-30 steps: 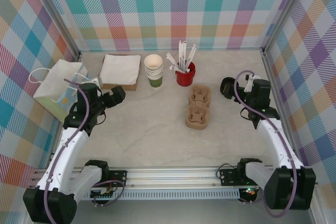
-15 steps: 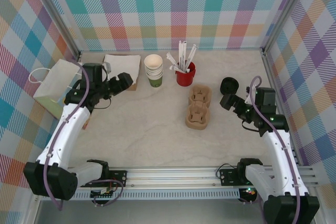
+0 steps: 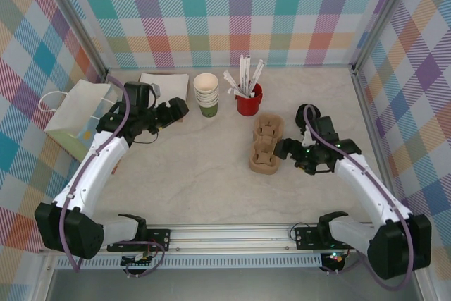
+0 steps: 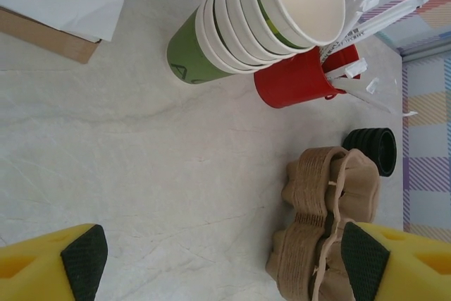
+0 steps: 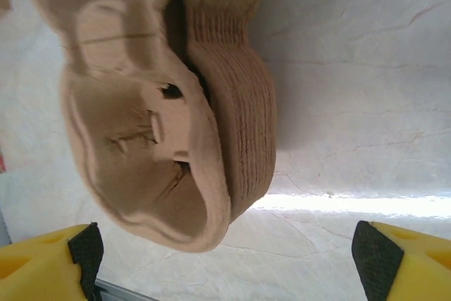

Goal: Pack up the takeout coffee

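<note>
Right tool (image 3: 282, 151) neared the carrier (image 3: 266, 147) on the marbled, plaid-walled table (image 3: 197, 170).

The top camera looks down from above and behind the arm bases, across the pale marbled tabletop (image 3: 204, 174) to the plaid back wall (image 3: 239, 12), taking in the whole cell from afar. The left wrist camera, behind the left gripper (image 4: 224, 262), looks down from nearer onto the stack of green paper cups (image 4: 239, 26) and the brown moulded-pulp cup carrier (image 4: 320, 223). The right wrist camera, behind the right gripper (image 5: 229, 259), faces that carrier very closely. All three views share it.
</note>
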Available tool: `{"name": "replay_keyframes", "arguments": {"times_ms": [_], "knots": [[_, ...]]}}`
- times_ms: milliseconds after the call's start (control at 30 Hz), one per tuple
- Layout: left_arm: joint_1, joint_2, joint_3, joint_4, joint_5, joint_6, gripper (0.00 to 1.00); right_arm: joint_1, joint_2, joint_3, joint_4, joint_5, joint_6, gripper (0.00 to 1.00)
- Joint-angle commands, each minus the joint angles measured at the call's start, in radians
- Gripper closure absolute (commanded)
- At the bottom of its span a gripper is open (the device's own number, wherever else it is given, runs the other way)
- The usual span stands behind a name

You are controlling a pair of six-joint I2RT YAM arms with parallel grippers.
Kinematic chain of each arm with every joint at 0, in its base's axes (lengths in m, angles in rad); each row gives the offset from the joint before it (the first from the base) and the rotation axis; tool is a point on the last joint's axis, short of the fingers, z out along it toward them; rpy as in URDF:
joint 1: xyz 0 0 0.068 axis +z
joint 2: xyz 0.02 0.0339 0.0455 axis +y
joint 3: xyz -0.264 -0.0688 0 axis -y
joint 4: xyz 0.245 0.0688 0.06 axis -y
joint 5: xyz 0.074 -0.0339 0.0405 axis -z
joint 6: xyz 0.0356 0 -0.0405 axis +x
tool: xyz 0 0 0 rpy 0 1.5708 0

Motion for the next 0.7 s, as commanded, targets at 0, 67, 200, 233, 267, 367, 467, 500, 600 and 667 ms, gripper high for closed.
{"name": "replay_keyframes", "arguments": {"times_ms": [0,67,200,233,267,367,467,500,600,667], "knots": [[-0.012,-0.001,-0.006,-0.025,-0.019,-0.003,0.12,0.056,0.085,0.011,0.03,0.061,0.045,0.07],[-0.012,0.004,-0.004,-0.027,-0.025,-0.004,0.11,0.085,0.141,0.029,0.037,0.091,0.061,0.08],[-0.012,0.008,-0.001,-0.032,-0.034,-0.003,0.11,0.104,0.223,0.05,0.069,0.143,0.109,0.09],[-0.012,0.01,0.0,-0.033,-0.037,-0.004,0.11,0.104,0.244,0.056,0.083,0.149,0.125,0.1],[-0.012,0.01,0.0,-0.034,-0.036,-0.002,0.11,0.105,0.264,0.063,0.1,0.149,0.133,0.12],[-0.012,0.013,0.007,-0.045,-0.044,0.008,0.11,0.104,0.318,0.104,0.111,0.163,0.142,0.13],[-0.012,0.015,0.011,-0.053,-0.051,0.015,0.11,0.104,0.369,0.15,0.104,0.212,0.132,0.15],[-0.012,0.016,0.011,-0.055,-0.053,0.015,0.11,0.104,0.385,0.164,0.105,0.229,0.127,0.16],[-0.012,0.017,0.012,-0.056,-0.056,0.016,0.11,0.104,0.433,0.205,0.109,0.271,0.119,0.17],[-0.012,0.018,0.015,-0.058,-0.057,0.015,0.11,0.104,0.469,0.242,0.11,0.295,0.107,0.17]]}}
